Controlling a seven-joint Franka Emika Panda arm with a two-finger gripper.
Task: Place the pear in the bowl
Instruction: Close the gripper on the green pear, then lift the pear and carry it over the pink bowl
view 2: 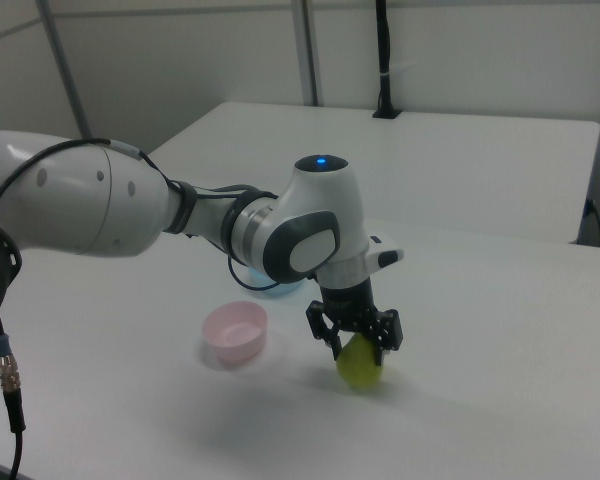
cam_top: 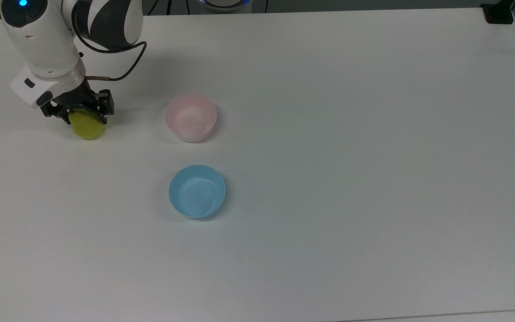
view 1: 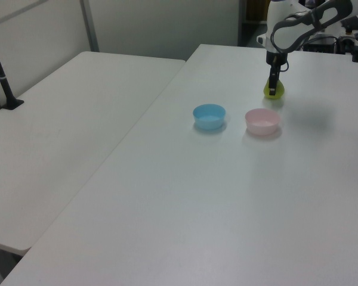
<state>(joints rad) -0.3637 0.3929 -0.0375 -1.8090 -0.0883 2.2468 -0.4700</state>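
Yellow-green pear (cam_top: 86,126), resting on white table (cam_top: 329,134), well to the top view's left of pale pink bowl (cam_top: 191,117). Gripper (cam_top: 78,115): lowered over it, fingers spread either side, not closed. Step: grasping. Next calls for closing, lifting, carrying to bowl.

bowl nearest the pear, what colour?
Pale pink bowl, plain inside; clearest in the top view, beside the pear.

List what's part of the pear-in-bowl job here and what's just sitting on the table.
Part of the job:
- pear, on the table with the fingers either side of it
- pink bowl, nothing in it
- gripper, open, down around the pear

Just lying about:
- light blue bowl, nothing in it, below the pink bowl in the top view
- black cable looping off the arm
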